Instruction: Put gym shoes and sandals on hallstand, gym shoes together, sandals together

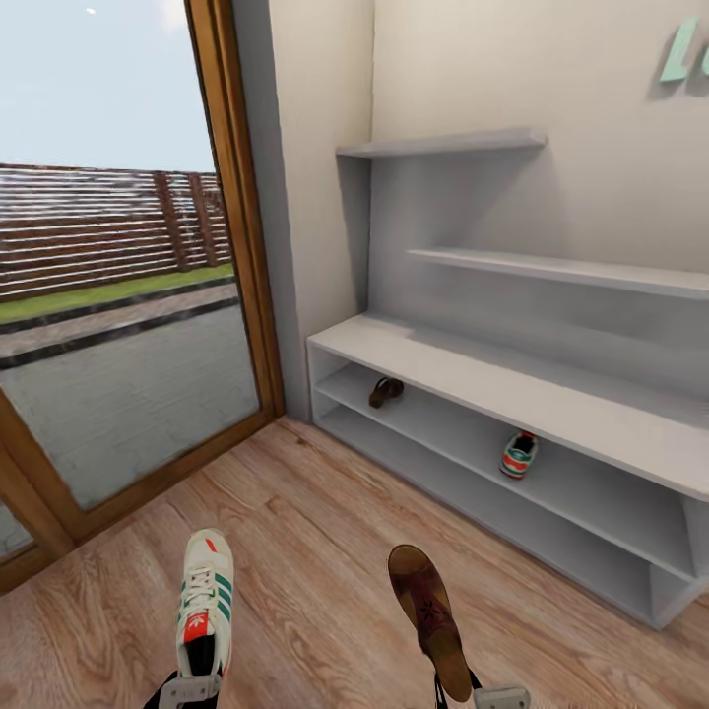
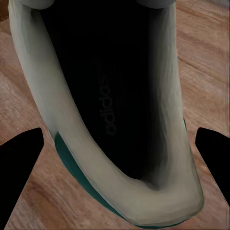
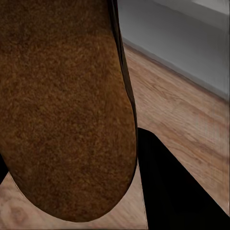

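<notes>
"adidas" reads on the dark insole of the gym shoe (image 2: 120, 115) clamped heel-first in the left claw (image 1: 190, 686), lower left of frame, toe pointing away. Right claw (image 1: 483, 692) is clamped on a sandal (image 1: 430, 615) at lower centre. On the hallstand (image 1: 551, 399), the upper open shelf holds the second sandal (image 1: 385, 391) toward its left end and the second gym shoe (image 1: 518, 455) further right, well apart.

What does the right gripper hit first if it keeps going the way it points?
Probably the hallstand. The right gripper holds a sandal toe-forward toward it, over bare floor. The sandal's toe would likely meet the lower shelves first; depth is unclear.
</notes>
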You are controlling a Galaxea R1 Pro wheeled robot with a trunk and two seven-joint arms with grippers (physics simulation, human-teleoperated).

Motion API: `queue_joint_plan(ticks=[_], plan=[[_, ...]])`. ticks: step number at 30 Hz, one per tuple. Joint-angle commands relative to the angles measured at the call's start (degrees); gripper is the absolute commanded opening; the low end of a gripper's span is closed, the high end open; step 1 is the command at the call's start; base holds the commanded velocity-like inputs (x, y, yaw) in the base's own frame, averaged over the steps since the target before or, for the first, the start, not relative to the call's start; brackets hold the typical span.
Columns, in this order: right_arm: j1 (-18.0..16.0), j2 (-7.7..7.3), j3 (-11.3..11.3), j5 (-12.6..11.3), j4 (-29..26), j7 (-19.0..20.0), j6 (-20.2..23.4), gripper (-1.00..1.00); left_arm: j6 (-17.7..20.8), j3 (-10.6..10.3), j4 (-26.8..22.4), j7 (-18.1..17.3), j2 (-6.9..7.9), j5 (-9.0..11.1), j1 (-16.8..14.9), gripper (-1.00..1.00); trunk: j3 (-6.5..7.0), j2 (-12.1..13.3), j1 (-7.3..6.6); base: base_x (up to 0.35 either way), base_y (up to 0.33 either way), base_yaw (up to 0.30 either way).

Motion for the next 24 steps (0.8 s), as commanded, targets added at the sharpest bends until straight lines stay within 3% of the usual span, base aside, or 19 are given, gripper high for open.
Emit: queue_joint_plan(ticks=[1,24], plan=[[-0.1,-0.06,0.5,-0.7,0.0,-0.1,-0.2,-1.00,-0.1,0.3,0.0,-0.2,-0.03,-0.1,0.0,-1.00,-0.05,0.0,-0.01,0.000,0.000,-0.266],[-0.1,-0.06,0.5,-0.7,0.1,-0.1,-0.2,-1.00,-0.1,0.3,0.1,-0.3,-0.03,-0.2,0.0,-1.00,-0.05,0.0,-0.01,0.000,0.000,-0.266]])
